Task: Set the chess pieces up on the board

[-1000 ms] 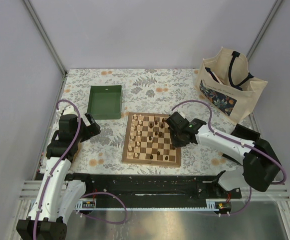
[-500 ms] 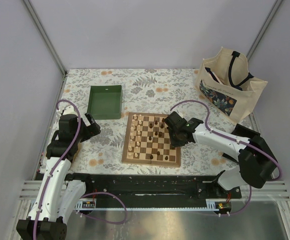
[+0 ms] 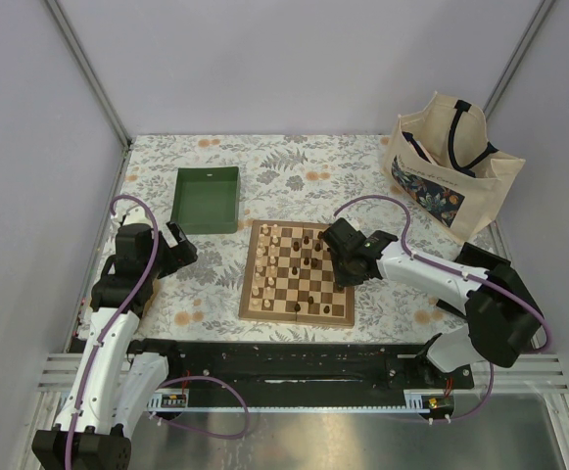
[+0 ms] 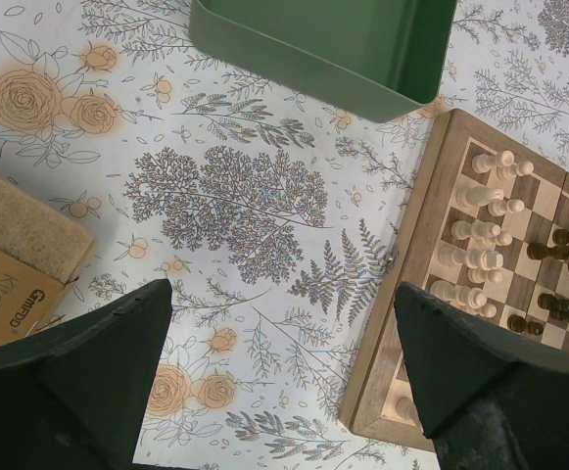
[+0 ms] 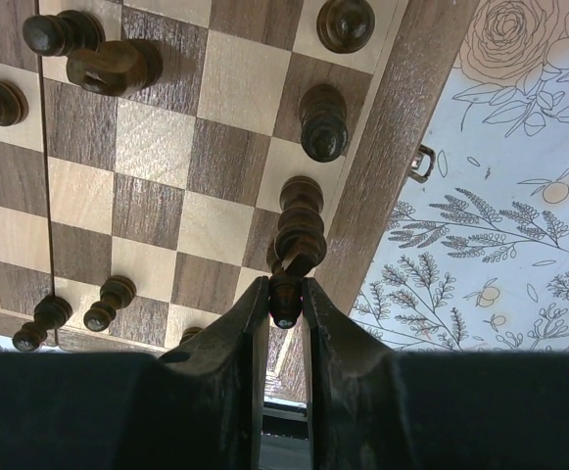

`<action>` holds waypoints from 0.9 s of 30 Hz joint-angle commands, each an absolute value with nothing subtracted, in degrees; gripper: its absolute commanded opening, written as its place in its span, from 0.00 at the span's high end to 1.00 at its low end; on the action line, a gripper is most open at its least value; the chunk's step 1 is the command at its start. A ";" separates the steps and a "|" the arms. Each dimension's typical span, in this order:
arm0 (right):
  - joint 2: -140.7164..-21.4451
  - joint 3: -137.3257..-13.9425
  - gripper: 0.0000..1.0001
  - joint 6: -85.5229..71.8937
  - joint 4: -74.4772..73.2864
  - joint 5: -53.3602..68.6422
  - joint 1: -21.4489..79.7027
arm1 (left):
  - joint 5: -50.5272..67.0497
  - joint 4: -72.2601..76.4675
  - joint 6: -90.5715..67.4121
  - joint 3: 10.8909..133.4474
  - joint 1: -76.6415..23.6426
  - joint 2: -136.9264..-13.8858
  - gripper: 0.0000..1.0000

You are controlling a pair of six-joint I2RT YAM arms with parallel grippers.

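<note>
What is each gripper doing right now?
Left gripper: open, holding nothing.
Right gripper: closed on a dark brown turned wooden chess piece.

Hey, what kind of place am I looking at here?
Probably a robot test cell, not a home: plain panel walls with metal corner posts, arms bolted to a black rail, and a chessboard on a floral-covered table.

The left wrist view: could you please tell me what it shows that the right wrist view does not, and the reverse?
Only the left wrist view: the green tray, a packaged sponge, the pale chess pieces and the open, empty left gripper. Only the right wrist view: the right gripper shut on a dark piece at the edge of the board. Both: the board, other dark pieces and the floral cloth.
</note>
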State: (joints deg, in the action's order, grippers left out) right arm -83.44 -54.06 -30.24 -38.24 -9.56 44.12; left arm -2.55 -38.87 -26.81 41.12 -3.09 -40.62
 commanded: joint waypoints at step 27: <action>-81.83 -57.57 0.59 -29.62 -38.84 -8.70 43.68 | -1.50 -35.95 -26.54 42.10 -2.81 -40.69 0.01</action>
State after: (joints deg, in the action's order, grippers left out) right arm -83.92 -54.43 -30.02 -37.65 -9.32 44.12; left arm -2.55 -38.87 -26.81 41.12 -3.09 -40.62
